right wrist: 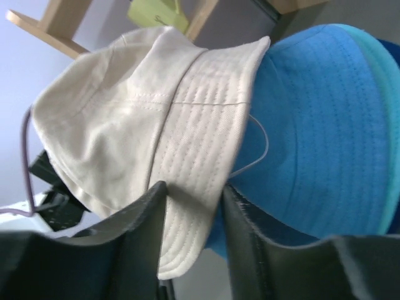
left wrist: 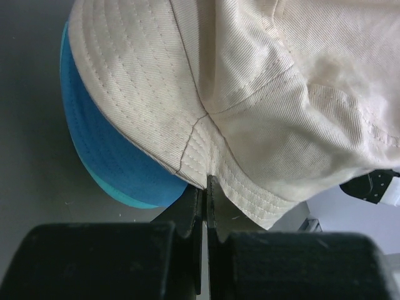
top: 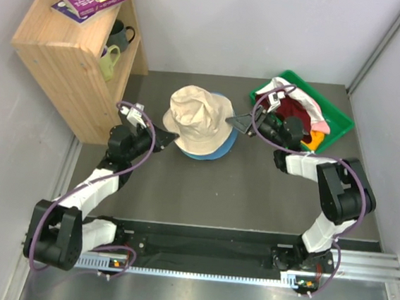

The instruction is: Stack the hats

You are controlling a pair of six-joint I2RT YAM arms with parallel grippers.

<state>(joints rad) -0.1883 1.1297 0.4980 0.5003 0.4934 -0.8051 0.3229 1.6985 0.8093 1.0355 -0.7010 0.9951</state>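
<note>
Left gripper (left wrist: 203, 187), fingers pressed together, pinches the brim edge of the floppy beige cloth bucket hat (left wrist: 250, 94). Right gripper (right wrist: 194, 190), fingers half-spread, straddles the opposite brim. Under that beige hat sits a blue cloth bucket hat (left wrist: 106, 156). Right of it, a dark red cloth hat (top: 299, 115) lies in a green plastic tray (top: 339, 115).

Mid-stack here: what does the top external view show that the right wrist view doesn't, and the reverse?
Only top external: the green tray holding the waiting hats. Only right wrist: the beige hat brim lying between the right gripper fingers, and a teal hat edge underneath. Both: beige hat held above the blue hat.
</note>
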